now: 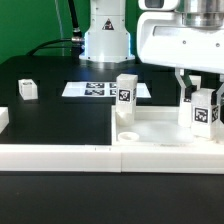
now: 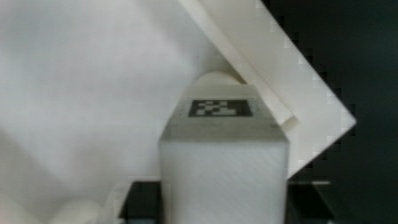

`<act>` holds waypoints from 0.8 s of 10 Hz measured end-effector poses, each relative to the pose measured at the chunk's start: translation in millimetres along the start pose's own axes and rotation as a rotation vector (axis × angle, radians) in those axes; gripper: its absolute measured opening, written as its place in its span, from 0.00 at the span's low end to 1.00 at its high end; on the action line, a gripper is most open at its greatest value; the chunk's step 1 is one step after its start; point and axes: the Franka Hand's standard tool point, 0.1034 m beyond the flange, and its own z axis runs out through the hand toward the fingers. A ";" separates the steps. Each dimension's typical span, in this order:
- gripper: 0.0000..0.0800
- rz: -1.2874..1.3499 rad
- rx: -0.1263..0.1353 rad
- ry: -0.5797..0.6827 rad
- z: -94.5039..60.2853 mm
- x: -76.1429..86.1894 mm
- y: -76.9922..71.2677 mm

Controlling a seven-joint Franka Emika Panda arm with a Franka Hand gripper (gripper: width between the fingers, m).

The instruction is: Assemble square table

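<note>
My pincer (image 1: 202,100) straddles an upright table leg (image 1: 205,116) at three o'clock in the exterior view; my fingers press it. The square tabletop (image 1: 160,130) lies at four o'clock, with a second leg (image 1: 126,92) near centre.

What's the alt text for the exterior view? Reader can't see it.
The arm's jaws straddle an upright white tagged leg block standing on the white square table top at the exterior view's right; they grip it. A second leg block stands near the view's middle; a small white tagged block and the marker board lie on the black table.
</note>
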 end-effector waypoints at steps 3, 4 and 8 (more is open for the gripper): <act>0.36 0.507 0.108 0.013 -0.3 -7.9 -0.3; 0.36 0.649 0.165 0.011 0.2 -10.4 -2.2; 0.60 0.733 0.204 0.007 0.6 -11.6 -0.9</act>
